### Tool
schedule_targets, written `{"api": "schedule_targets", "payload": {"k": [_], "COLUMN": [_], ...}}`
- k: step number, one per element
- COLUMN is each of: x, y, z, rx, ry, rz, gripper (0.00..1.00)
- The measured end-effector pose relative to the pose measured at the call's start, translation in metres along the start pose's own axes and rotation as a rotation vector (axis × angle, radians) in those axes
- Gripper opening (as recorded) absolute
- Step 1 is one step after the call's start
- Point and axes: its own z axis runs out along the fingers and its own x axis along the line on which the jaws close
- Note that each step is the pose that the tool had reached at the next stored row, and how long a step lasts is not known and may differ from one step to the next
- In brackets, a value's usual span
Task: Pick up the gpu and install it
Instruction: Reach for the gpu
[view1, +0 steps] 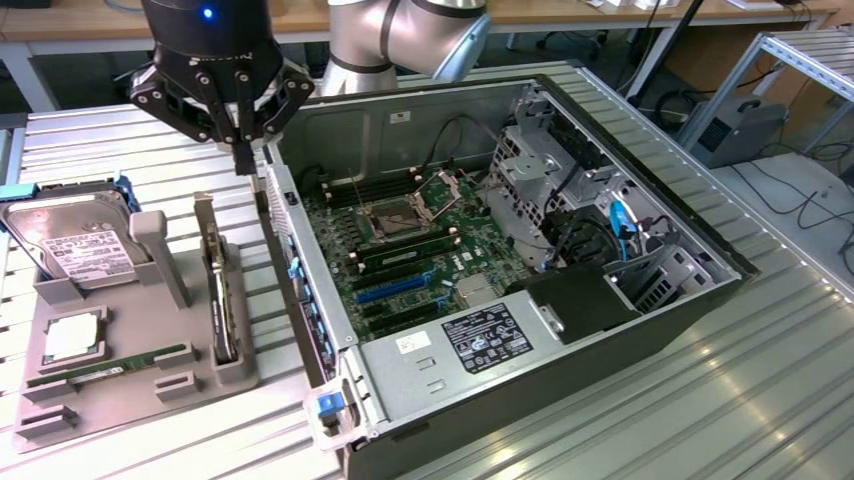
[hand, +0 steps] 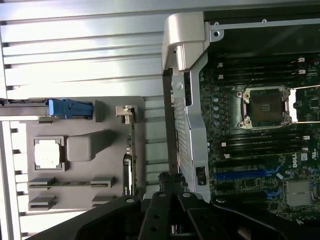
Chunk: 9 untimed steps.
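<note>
The gpu (view1: 222, 305) (hand: 129, 165) is seen standing on edge in a slot of a grey moulded tray (view1: 120, 405) (hand: 107, 150). The tray lies on the ribbed, silvery metal table (view1: 747, 400) (hand: 75, 50), at the exterior view's left of the case (view1: 534, 420) (hand: 185, 35). Only the thin edge of the flat card is shown, with a silver bracket at one end. It is not touched by anything but the tray.

The black jaws are held together, with nothing between them. In the exterior view they are pointed down, above the gap between the tray and the case's perforated rear wall, near the gpu's bracket end but apart from it. They are carried by a grey, rounded arm (view1: 400, 40).

On the same tray a silver, labelled hard drive (view1: 74, 240) is propped upright. A square metal-topped CPU (view1: 74, 340) (hand: 48, 152) and a long, thin green RAM stick (view1: 120, 365) (hand: 70, 184) are laid flat.

The dark, boxy case is laid on its side with the panel off, so that the green motherboard (view1: 400, 250) (hand: 250, 150) is exposed. On the board, a square socket (view1: 400, 213) (hand: 265, 107) with a hinged metal frame and a long blue slot (view1: 394, 288) (hand: 245, 175) can be made out. Drive cages of bare sheet metal and loose black and blue cables are seen at the case's far side.
</note>
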Motion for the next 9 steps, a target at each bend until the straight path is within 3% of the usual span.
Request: {"api": "schedule_targets", "payload": {"k": [9], "x": [0.0076], "y": [-0.0006], "z": [0.0000], "rx": [0.0000], "ry": [0.0000], "rz": [0.000], "gripper": [0.11]}}
